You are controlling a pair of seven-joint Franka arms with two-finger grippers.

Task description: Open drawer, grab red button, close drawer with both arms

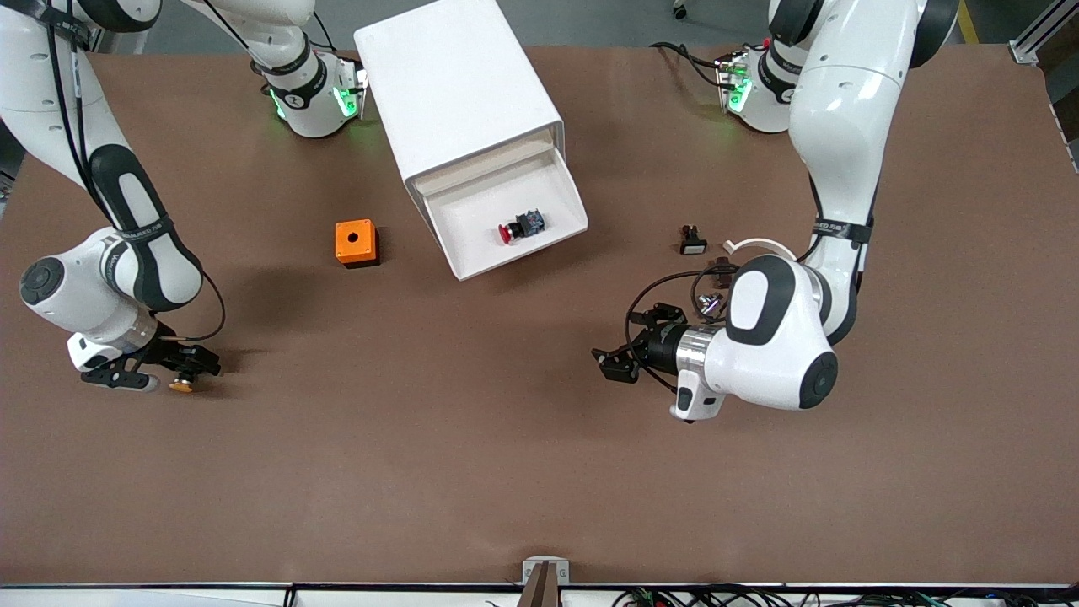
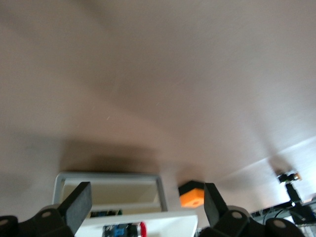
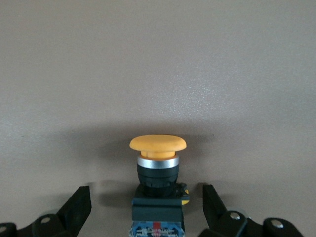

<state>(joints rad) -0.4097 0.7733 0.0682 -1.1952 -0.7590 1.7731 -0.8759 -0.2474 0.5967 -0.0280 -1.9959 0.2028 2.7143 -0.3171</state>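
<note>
The white cabinet lies on the table with one drawer pulled out. The button, red-capped with a black-and-blue body, lies on its side inside that drawer. My left gripper hangs open over bare table toward the left arm's end, holding nothing. In the left wrist view the drawer and the button's red cap show between its spread fingers. My right gripper sits low at the right arm's end, open, its fingers either side of a yellow-capped switch without touching it.
An orange cube with a hole stands beside the drawer toward the right arm's end, also seen as the orange cube from the left wrist. A small black part lies near the left arm's elbow. The yellow-capped switch rests on the table.
</note>
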